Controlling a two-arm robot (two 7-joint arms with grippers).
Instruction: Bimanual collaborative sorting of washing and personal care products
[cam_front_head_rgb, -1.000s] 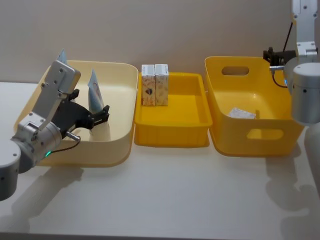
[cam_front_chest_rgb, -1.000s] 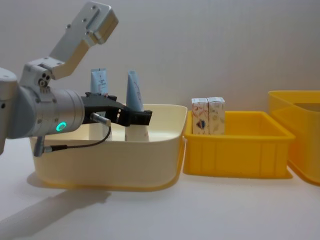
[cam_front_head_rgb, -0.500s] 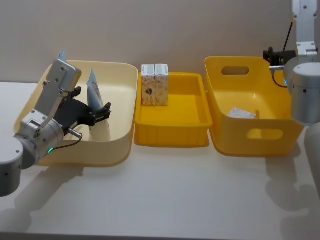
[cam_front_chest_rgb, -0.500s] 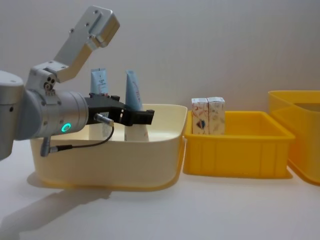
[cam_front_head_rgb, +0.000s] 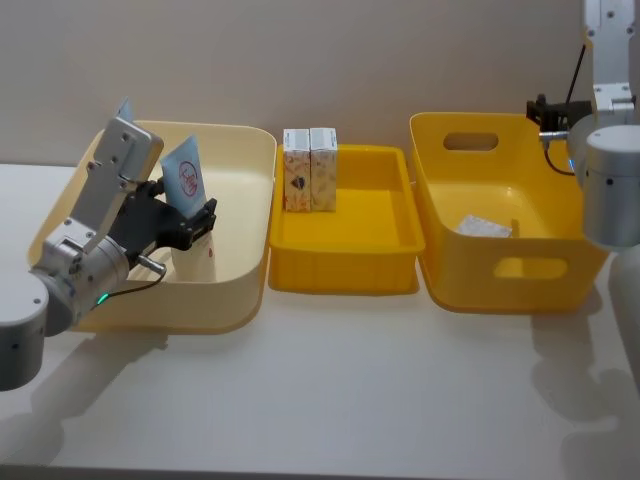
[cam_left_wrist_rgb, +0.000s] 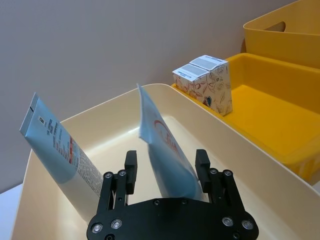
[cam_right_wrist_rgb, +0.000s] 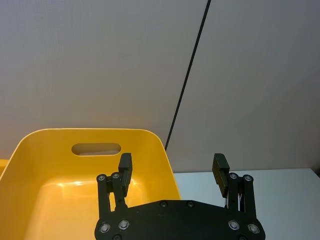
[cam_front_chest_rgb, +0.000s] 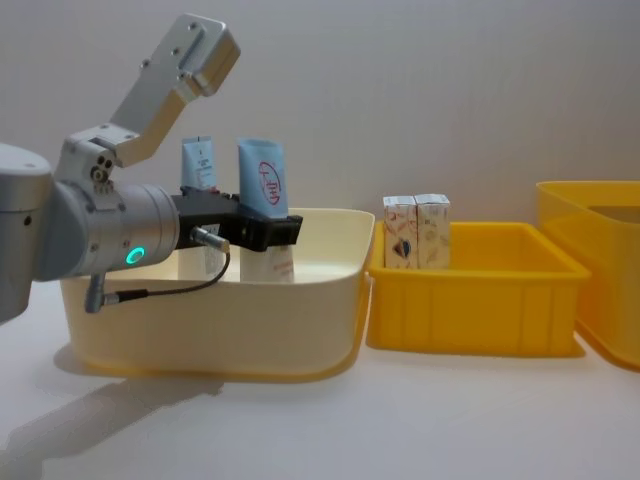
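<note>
A pale-blue tube with a red round logo stands upright in the cream bin. My left gripper reaches into that bin with its fingers drawn in against the tube's lower body, one on each side. A second pale-blue tube leans at the bin's back, behind my left arm. Two white printed cartons stand side by side in the middle yellow tray. My right gripper hangs open and empty, high over the handled bin's far side.
A yellow handled bin at the right holds a flat white packet. The three containers stand in a row along the wall. Bare white table lies in front of them.
My left gripper has pushed a little farther into the cream bin and its fingers have closed in on the logo tube. The tube has turned from edge-on to face-on. The right arm is still.
</note>
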